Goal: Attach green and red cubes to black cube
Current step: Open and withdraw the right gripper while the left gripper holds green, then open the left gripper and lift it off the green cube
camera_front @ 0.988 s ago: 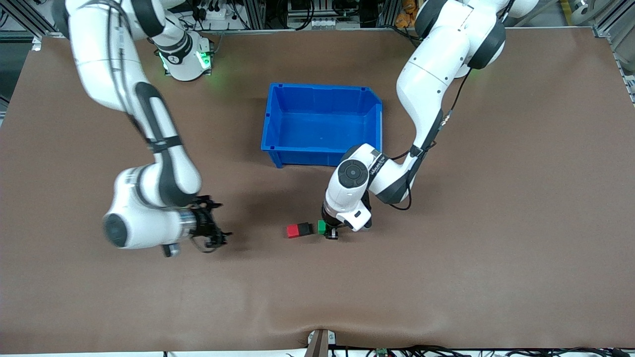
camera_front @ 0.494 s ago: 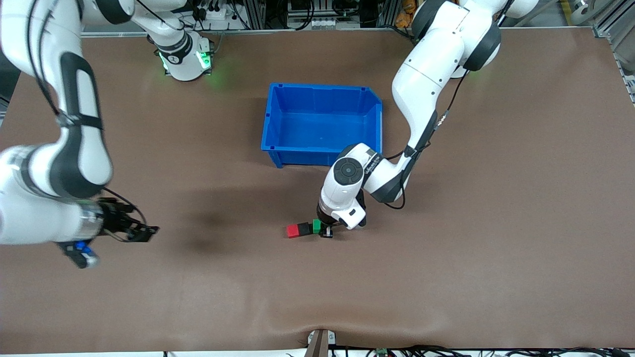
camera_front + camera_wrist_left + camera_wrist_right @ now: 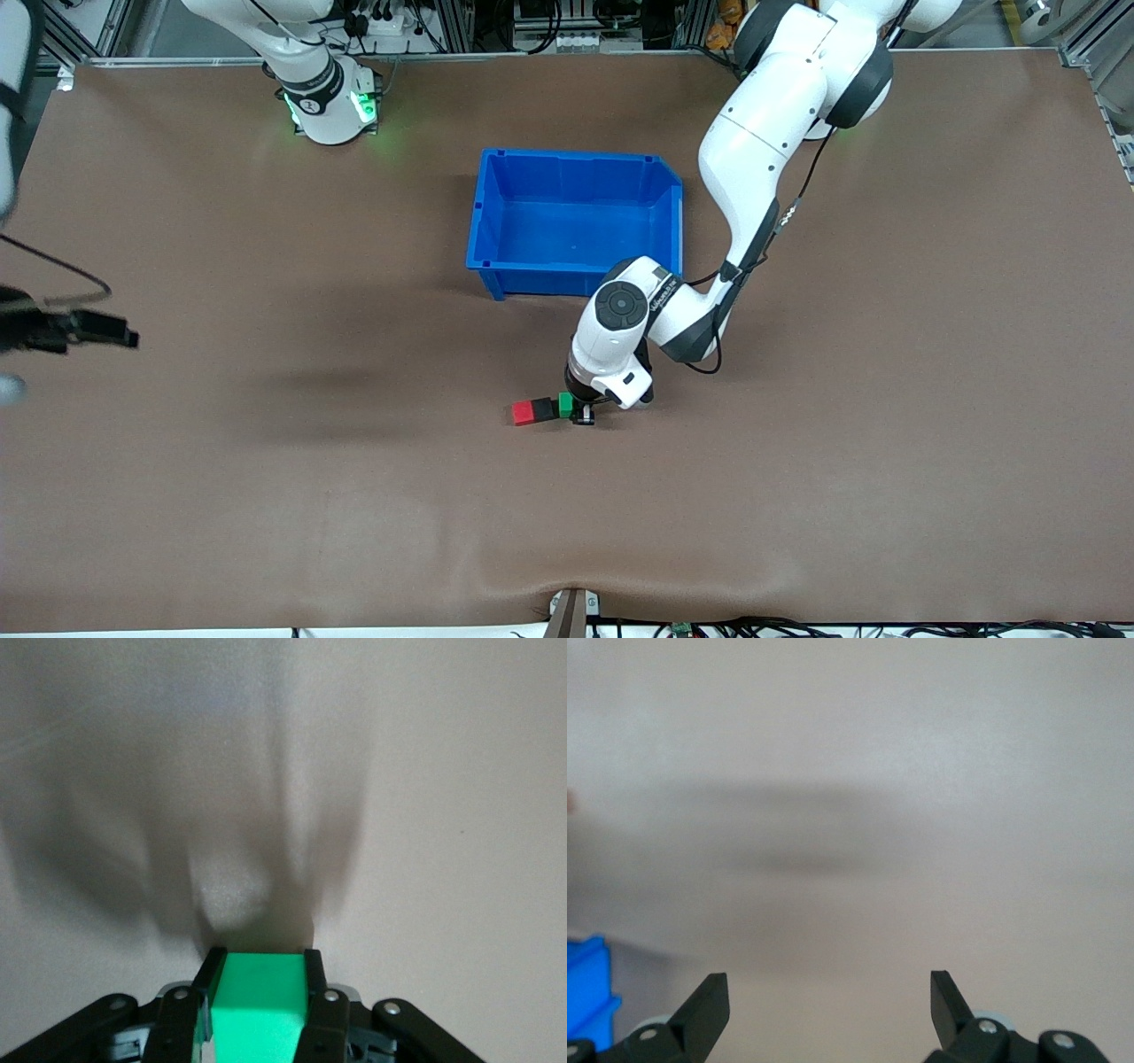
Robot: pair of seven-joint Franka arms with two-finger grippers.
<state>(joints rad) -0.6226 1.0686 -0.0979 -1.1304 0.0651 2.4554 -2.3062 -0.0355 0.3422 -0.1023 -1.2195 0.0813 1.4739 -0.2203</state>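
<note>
The green cube (image 3: 565, 405) sits low on the table (image 3: 797, 496), clamped between the fingers (image 3: 314, 979) of the left gripper (image 3: 580, 414); the left wrist view shows both fingers pressed flat against its two opposite faces. Right beside it, toward the right arm's end of the table, lies the black cube (image 3: 543, 408), and touching that one in turn is the red cube (image 3: 523, 413). The three form a short row whose long axis runs along the table from one arm's end toward the other, with the black cube in the middle. From the front view the green cube looks flush against the black one, though whether any gap remains cannot be told. The relation that counts is this: the black cube lies straight off the green cube's free face, on the side away from the left arm's wrist, so any last push probably goes along the row's axis. The row lies nearer to the front camera than the blue bin (image 3: 496, 257).

The right gripper (image 3: 89, 330) is over the table's edge at the right arm's end, well apart from the cubes, its fingers (image 3: 704, 1010) spread wide with nothing between them; that arm is still moving.
</note>
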